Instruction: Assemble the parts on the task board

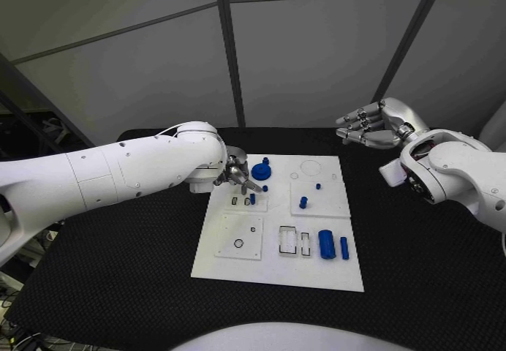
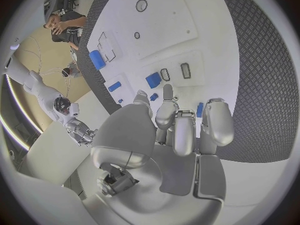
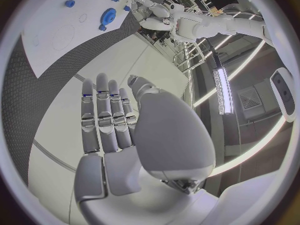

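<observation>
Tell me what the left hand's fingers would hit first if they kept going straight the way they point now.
Probably the small upright blue part just below the left hand, or the task board beside it. The fingers point down at that spot, though how high they hover is unclear.

Black textured table against pale panelled walls

The black table (image 1: 126, 292) with a dimpled rubbery surface fills the lower part of the head view. Behind the table stand pale grey wall panels (image 1: 306, 58), split by dark upright and slanted seams (image 1: 232, 66). Off the table's left edge lie a dim corner of floor and tangled cables (image 1: 21, 336). Well above the table, a long bright strip light (image 3: 222, 87) glows.
</observation>
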### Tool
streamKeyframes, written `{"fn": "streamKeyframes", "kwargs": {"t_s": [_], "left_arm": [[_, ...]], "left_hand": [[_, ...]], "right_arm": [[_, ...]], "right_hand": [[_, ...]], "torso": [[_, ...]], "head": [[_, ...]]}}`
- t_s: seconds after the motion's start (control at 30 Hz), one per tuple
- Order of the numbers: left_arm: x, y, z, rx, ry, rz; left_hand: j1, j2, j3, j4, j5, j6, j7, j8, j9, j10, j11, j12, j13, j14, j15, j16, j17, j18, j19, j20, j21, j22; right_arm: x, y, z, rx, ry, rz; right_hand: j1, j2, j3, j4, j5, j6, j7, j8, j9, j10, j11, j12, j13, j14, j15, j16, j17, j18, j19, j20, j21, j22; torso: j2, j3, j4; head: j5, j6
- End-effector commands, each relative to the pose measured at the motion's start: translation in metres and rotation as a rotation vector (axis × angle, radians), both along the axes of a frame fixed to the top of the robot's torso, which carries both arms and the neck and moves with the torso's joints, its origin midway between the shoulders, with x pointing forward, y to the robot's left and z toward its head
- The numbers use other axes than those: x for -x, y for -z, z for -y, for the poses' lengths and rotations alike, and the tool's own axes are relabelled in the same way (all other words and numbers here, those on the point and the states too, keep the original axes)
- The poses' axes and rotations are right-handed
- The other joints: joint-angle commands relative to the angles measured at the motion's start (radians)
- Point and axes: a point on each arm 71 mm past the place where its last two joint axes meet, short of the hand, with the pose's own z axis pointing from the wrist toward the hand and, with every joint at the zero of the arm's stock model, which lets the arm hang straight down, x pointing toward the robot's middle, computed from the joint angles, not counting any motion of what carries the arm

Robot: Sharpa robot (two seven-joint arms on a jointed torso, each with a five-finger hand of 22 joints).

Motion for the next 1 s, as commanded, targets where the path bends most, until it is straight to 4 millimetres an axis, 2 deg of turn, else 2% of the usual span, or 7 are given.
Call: {"fn": "streamKeyframes", "kwargs": {"t_s": [0.03,0.27,0.5,1.0], "left_arm": [[0.0012,0.0017,0.0025,-0.005,0.009,-0.029],[0.0014,0.0033,0.0054,0.007,0.008,-0.043],[0.0018,0.0042,0.0069,0.01,0.012,-0.053],[0.0039,0.0067,0.0096,0.024,0.015,-0.08]], "left_hand": [[0.003,0.007,-0.006,-0.002,0.006,-0.007,-0.002,0.0,0.002,-0.008,-0.001,-0.005,-0.002,0.07,0.002,-0.006,0.149,0.01,-0.001,-0.001,-0.001,-0.003],[0.005,0.009,-0.006,-0.002,0.007,-0.008,-0.002,-0.001,0.004,-0.009,0.0,-0.005,-0.001,0.07,0.002,-0.007,0.149,0.009,0.0,-0.001,-0.001,-0.001],[0.015,0.011,-0.006,-0.004,0.008,-0.01,-0.001,-0.002,0.009,-0.011,0.0,-0.005,-0.001,0.069,0.003,-0.008,0.148,0.01,-0.002,-0.001,-0.001,-0.001],[0.064,0.019,0.004,-0.007,0.012,-0.012,-0.001,-0.006,0.03,-0.01,0.0,0.0,0.008,0.069,0.003,-0.009,0.149,0.008,0.0,0.0,0.003,0.01]], "right_arm": [[-0.0003,-0.0009,-0.0026,0.015,-0.013,-0.001],[-0.0012,-0.0002,-0.0039,0.018,-0.015,-0.005],[-0.0019,0.0005,-0.0053,0.019,-0.017,-0.01],[-0.0028,0.0018,-0.0068,0.028,-0.022,-0.019]], "right_hand": [[-0.011,-0.003,-0.003,-0.001,0.005,0.005,0.001,0.002,0.0,0.001,0.002,-0.006,-0.002,0.001,0.001,-0.007,-0.001,0.012,0.009,0.0,-0.006,-0.002],[-0.012,-0.003,-0.004,0.0,0.007,0.004,0.002,0.001,-0.001,-0.001,0.003,-0.006,-0.003,0.0,0.002,-0.009,-0.001,0.012,0.01,0.001,-0.009,-0.004],[-0.012,-0.002,-0.003,-0.001,0.011,0.002,0.003,0.0,-0.001,-0.001,0.004,-0.007,-0.005,0.0,0.003,-0.011,-0.001,0.012,0.011,0.001,-0.013,-0.007],[-0.012,0.001,-0.001,-0.003,0.028,0.005,0.002,0.001,0.0,0.003,0.003,-0.004,-0.007,0.005,0.001,-0.014,0.0,0.012,0.018,0.001,-0.022,-0.014]], "torso": [[0.001,-0.0001,0.0001],[0.001,-0.001,0.0016],[0.002,-0.0008,0.0005],[0.003,-0.001,0.0008]], "head": [[-0.002,-0.001],[-0.003,-0.004],[-0.001,-0.007],[-0.001,-0.012]]}}
